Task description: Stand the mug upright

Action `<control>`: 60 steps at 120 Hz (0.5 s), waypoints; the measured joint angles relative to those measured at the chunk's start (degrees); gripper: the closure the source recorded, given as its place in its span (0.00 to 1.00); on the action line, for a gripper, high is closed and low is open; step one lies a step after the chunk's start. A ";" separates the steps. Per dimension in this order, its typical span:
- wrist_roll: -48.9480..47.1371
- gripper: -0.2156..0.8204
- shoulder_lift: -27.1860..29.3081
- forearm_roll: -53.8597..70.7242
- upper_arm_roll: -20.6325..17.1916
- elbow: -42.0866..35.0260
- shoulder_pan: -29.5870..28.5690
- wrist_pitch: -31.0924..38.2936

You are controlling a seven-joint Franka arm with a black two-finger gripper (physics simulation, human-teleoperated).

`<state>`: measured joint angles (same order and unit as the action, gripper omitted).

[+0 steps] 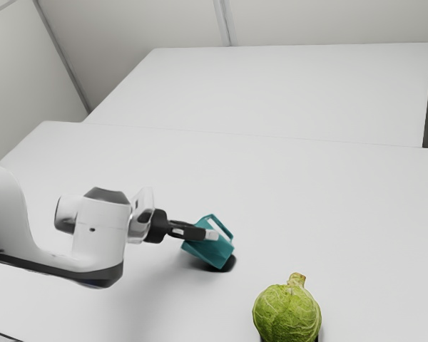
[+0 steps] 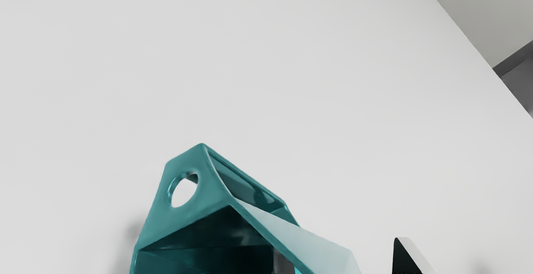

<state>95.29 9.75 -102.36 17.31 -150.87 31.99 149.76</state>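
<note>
Green cabbage [image 1: 287, 315], tilted teal mug [image 1: 211, 252], white table [image 1: 321, 206]

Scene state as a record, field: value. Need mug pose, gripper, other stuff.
target: teal angular mug
target_pose: tilted, not upright
mug_handle: loop toward the exterior view's upper right
mug_opening: dark interior visible in the wrist view
gripper: black two-finger gripper, at the mug, overlapping it in the exterior view
grasp: cannot tell
support: plain white table
other_object: round green cabbage, near the exterior view's bottom edge, apart from the mug
background: second white surface beyond the table
task_status: mug not set upright
</note>
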 joint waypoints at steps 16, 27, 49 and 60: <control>1.14 0.81 0.01 -0.20 -0.31 0.49 0.00 1.05; 1.77 0.87 0.06 -0.33 -0.34 0.55 0.01 1.66; 2.84 0.92 1.24 -0.36 -0.34 0.88 0.01 3.00; 3.26 0.94 1.93 -0.32 -0.34 1.40 0.02 4.03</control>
<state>98.54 11.68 -102.68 16.97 -149.47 32.02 153.79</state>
